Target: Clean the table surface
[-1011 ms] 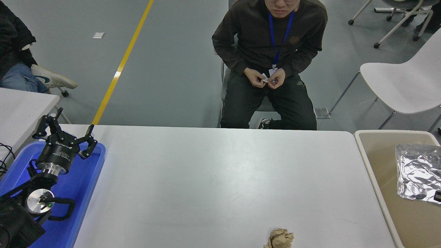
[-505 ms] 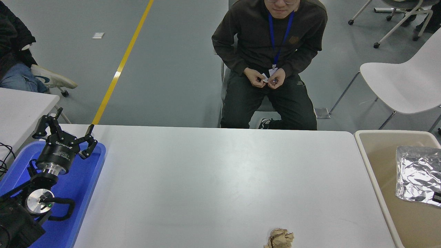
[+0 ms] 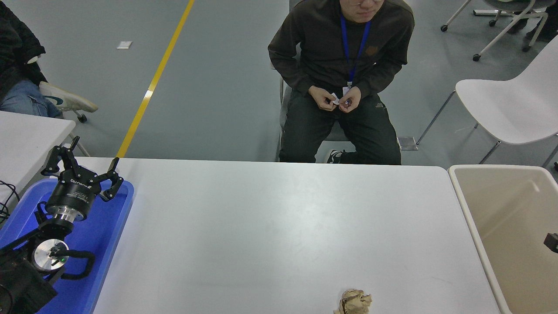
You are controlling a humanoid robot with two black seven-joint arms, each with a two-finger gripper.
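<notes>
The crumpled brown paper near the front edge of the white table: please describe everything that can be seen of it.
The crumpled brown paper is a tan, kraft-like wad, tightly creased with many folds and shadows. It lies on the table surface, at its near edge and right of the middle; the picture's bottom border cuts off its lower part. Nothing else touches it. The beige bin stands farther right, off the table's end.

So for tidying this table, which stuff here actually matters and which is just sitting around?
Part of the job:
- table surface
- crumpled brown paper ball at its near edge
- beige bin at the right, likely for rubbish

Just around:
- blue tray under the parked left gripper
- white chair
- seated person
</notes>
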